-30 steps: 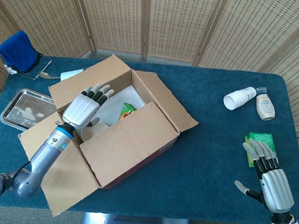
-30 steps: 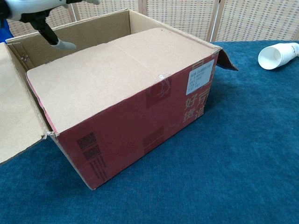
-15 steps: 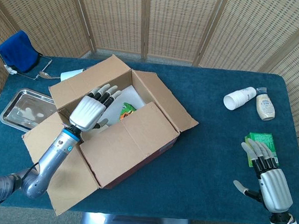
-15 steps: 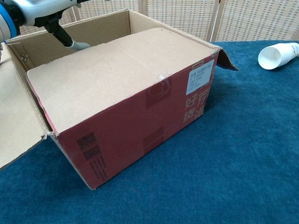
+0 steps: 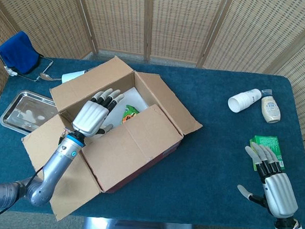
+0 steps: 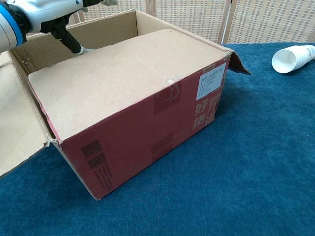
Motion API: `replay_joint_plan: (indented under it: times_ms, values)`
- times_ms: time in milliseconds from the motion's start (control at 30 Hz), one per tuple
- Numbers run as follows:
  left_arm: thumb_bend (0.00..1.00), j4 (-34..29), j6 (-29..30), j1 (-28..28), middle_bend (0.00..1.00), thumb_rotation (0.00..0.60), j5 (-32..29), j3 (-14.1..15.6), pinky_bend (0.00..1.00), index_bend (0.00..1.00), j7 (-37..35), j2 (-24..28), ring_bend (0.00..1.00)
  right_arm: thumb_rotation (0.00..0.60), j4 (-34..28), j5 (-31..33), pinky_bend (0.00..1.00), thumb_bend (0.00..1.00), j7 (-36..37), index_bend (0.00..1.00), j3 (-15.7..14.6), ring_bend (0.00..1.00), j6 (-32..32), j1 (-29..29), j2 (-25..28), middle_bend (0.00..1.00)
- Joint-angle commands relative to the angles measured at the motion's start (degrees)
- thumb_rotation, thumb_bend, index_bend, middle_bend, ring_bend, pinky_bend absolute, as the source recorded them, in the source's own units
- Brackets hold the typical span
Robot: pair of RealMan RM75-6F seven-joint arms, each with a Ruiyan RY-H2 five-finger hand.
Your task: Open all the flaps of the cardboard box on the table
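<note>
The cardboard box (image 5: 139, 155) sits left of the table's middle, its red front wall (image 6: 147, 132) close to the chest camera. The near long flap (image 5: 132, 144) still lies flat over the opening; the far flap (image 5: 89, 84), the left flap (image 5: 54, 170) and the right flap (image 5: 171, 103) are folded out. My left hand (image 5: 92, 115) hovers over the open part, fingers spread and extended, thumb down at the edge of the near flap (image 6: 123, 69); it holds nothing. My right hand (image 5: 273, 180) rests open, far right near the table's front edge.
Inside the box lie white items and a green-orange packet (image 5: 129, 113). A metal tray (image 5: 22, 110), a blue cloth (image 5: 18, 50) and a spoon (image 5: 48, 77) are at the far left. A white cup (image 5: 243, 100), a bottle (image 5: 270, 108) and a green pack (image 5: 265, 146) lie right.
My left hand has moved right and slightly back toward me over the box opening, its thumb now reaching the edge of the near flap. The right hand has barely shifted.
</note>
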Motion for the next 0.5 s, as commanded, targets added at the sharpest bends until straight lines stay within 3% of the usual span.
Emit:
replay_joint_plan:
  times_ms: [33,133,200,267,367,500]
  values:
    - [0.00,-0.5,0.0,0.2,0.00,0.600,0.0,-0.6,0.13,0.00,-1.4,-0.2,0.00,0.600,0.0,0.0,0.00,0.14,-0.1,0.00,0.0,0.00,0.0,0.0,0.0,0.00]
    - [0.00,-0.5,0.3,0.4,0.00,0.580,0.6,-1.0,0.12,0.00,-3.3,-0.5,0.00,0.600,-0.1,-0.1,0.00,0.14,-0.1,0.00,-0.1,0.00,0.0,-0.1,0.0,0.00]
    - [0.00,-0.3,0.4,0.6,0.00,0.509,1.2,-1.0,0.10,0.00,-4.1,-0.6,0.00,0.600,-0.1,-0.1,0.00,0.14,-0.2,0.00,-0.1,0.00,-0.1,-0.1,0.0,0.00]
    - [0.00,-0.2,0.2,0.7,0.00,0.399,1.5,-1.1,0.09,0.00,-5.1,-0.6,0.00,0.600,-0.2,-0.1,0.00,0.14,-0.2,0.00,-0.2,0.00,-0.1,-0.1,0.0,0.00]
    - [0.00,-0.9,-0.6,0.8,0.00,0.315,1.2,-1.3,0.07,0.00,-6.7,-0.3,0.00,0.600,-0.2,-0.2,0.00,0.14,-0.3,0.00,-0.3,0.00,-0.2,0.0,0.0,0.00]
    - [0.00,-1.7,-1.0,0.8,0.00,0.291,0.5,-1.8,0.06,0.00,-7.4,-0.1,0.00,0.600,-0.2,-0.3,0.00,0.14,-0.5,0.00,-0.3,0.00,-0.3,-0.1,-0.1,0.00]
